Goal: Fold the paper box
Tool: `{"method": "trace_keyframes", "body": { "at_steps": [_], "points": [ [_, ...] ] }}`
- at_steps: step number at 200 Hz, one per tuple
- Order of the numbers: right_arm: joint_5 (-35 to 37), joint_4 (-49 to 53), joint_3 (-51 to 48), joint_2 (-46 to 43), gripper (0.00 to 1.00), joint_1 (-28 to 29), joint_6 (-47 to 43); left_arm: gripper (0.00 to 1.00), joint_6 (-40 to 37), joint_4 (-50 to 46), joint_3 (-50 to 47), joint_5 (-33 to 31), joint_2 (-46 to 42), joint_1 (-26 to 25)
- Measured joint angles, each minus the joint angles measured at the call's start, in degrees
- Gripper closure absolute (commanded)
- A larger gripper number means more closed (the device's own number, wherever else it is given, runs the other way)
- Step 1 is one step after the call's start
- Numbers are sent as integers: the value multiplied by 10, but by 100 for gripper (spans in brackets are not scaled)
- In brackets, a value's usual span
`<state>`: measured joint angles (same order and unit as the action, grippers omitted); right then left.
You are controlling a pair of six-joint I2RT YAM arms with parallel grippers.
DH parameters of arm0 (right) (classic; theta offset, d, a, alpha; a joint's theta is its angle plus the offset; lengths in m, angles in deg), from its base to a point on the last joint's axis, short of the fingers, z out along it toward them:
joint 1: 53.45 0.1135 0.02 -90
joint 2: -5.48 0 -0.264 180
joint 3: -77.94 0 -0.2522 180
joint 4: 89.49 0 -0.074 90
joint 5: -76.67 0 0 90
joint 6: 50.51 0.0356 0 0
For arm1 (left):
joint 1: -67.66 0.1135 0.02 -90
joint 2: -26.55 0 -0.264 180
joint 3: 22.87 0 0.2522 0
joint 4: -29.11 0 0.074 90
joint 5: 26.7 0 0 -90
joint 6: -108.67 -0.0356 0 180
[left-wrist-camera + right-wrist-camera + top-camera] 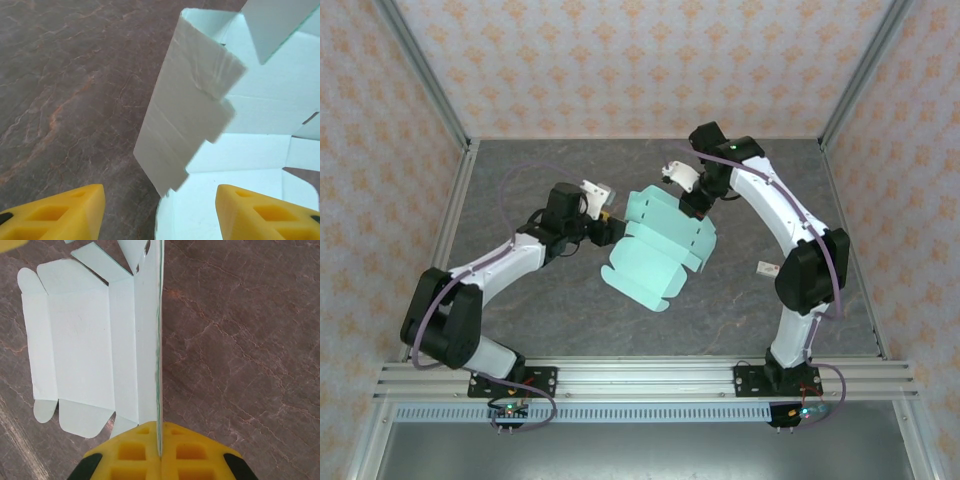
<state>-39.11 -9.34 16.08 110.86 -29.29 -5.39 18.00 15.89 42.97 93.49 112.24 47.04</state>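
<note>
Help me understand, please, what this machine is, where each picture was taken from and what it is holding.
These are two robot arms bolted at the near edge of a grey table. The overhead picture looks down from above and behind them: the left arm on the left, the right arm on the right. The other two pictures come from cameras on the wrists, so the yellow shapes at the bottom are each arm's own fingers. On the table lies the paper box, a pale mint-green card sheet with flaps, not yet folded shut. The right gripper is shut on one upright panel of it. The left gripper is open beside another raised flap and holds nothing. A small white item lies near the right arm; I cannot tell what it is.
</note>
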Motion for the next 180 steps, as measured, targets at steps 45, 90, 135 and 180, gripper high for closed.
{"method": "trace_keyframes", "body": {
  "at_steps": [45, 90, 135, 180],
  "points": [
    [-5, 2, 8, 0, 100, 0, -9, 39, -26, -7, 46, 11, 41, 0],
    [42, -10, 7, 3, 100, 9, -19, 39, -38, -12, 62, 9, 57, 0],
    [64, -60, -5, 12, 100, 27, -46, 39, -4, -9, 14, -22, 35, 0],
    [86, -80, 4, 73, 100, 35, -61, 39, 105, 1, -102, -154, -85, -4]
  ]
}}
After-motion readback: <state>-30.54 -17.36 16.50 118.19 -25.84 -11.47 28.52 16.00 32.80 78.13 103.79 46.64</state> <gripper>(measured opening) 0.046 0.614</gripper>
